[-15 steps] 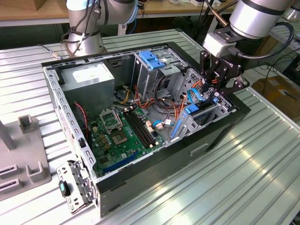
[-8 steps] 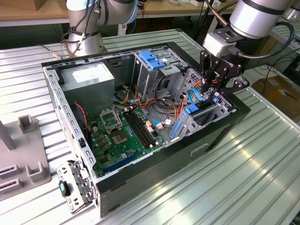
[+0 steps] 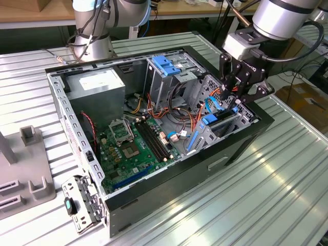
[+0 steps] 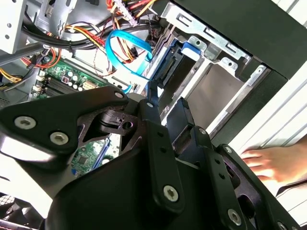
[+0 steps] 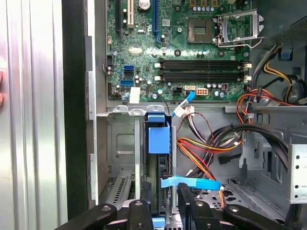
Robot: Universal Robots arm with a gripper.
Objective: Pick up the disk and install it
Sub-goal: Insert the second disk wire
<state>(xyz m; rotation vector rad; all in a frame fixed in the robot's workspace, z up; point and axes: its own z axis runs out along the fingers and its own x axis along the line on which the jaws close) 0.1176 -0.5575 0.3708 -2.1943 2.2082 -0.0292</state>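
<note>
In the exterior view, a grey fixture (image 3: 31, 179) sits at 9 o'clock on the ribbed metal table (image 3: 266, 200). To its right lies the open computer case (image 3: 169, 189). Inside the case, a grey power-supply box (image 3: 97, 87) sits at 10 o'clock, and the green motherboard (image 3: 130, 148) is at 5 o'clock from it. A blue latch piece (image 3: 166, 64) tops the cage at the case's 12 o'clock.

At the case's 3 o'clock end, the disk (image 3: 218, 123) stands on edge in the drive bay, its blue rail (image 5: 158, 139) showing in the first wrist view. A blue cable (image 5: 189, 183) crosses just beside it.

The gripper (image 3: 237, 100) hangs directly over the disk. It is partly open, but I cannot tell whether it grips the disk. In the second wrist view, a person's hand (image 4: 268, 163) rests on the table outside the case.
</note>
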